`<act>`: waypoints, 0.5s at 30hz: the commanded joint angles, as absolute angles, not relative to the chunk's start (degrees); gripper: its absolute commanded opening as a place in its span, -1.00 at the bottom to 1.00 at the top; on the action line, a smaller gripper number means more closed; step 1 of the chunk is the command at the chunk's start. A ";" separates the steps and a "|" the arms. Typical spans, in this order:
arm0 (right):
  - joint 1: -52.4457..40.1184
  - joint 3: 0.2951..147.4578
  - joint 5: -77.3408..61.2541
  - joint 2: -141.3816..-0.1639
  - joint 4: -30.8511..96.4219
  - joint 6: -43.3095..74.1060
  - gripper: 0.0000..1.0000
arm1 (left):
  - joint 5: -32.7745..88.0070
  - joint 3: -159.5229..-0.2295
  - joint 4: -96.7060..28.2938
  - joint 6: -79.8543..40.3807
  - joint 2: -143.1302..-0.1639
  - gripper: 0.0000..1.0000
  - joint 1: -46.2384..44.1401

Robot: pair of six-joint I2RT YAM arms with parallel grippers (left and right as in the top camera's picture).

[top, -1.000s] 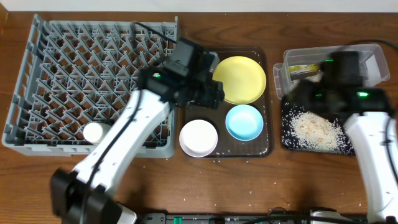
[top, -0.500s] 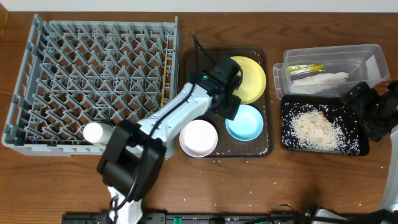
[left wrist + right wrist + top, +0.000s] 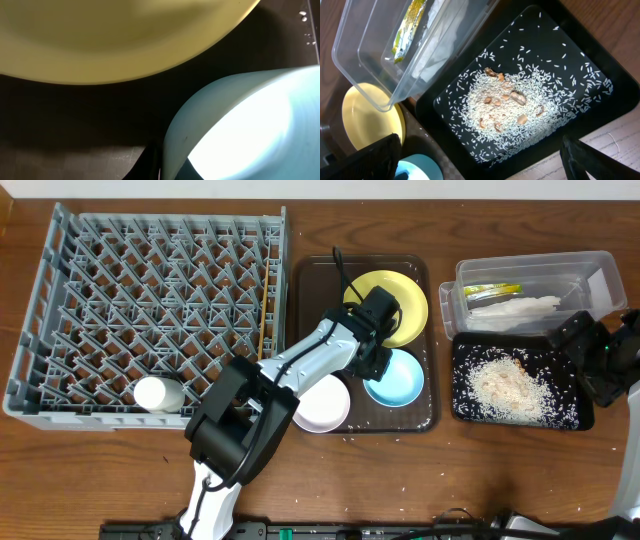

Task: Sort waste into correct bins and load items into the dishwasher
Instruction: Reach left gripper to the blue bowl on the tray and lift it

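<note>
Robotics lab bench staged as a dish-clearing station, wooden tabletop, left arm and right arm reaching over it, grey rack, brown tray of crockery, clear tub, black tray.

- Left arm was stretched way out from its base in one long diagonal, with the left gripper at the far end, tipped downward.
- Its wrist cam was jammed in too close, so I honestly couldn't tell how the jaws stood.
- Right arm sat off to the side. The right gripper hovered with its fingers spread wide, one in each bottom corner of its own cam.
</note>
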State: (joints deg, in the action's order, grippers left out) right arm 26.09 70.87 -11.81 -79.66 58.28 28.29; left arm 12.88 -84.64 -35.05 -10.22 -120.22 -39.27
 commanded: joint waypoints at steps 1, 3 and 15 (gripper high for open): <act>26.50 71.07 -12.08 -79.44 58.30 28.86 0.98 | 11.94 -84.20 -35.31 -8.97 -120.62 -0.85 -39.24; 26.50 71.07 -12.08 -79.44 58.30 28.86 0.98 | 11.94 -84.23 -35.77 -9.02 -120.07 -0.85 -39.22; 26.50 71.07 -12.08 -79.44 58.30 28.86 0.98 | -6.28 -85.86 -42.83 -8.56 -98.13 -0.85 -32.91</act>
State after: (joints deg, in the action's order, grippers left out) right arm 26.09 70.87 -11.84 -79.66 58.28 28.29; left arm 6.57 -84.68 -40.64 -10.02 -106.15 -35.22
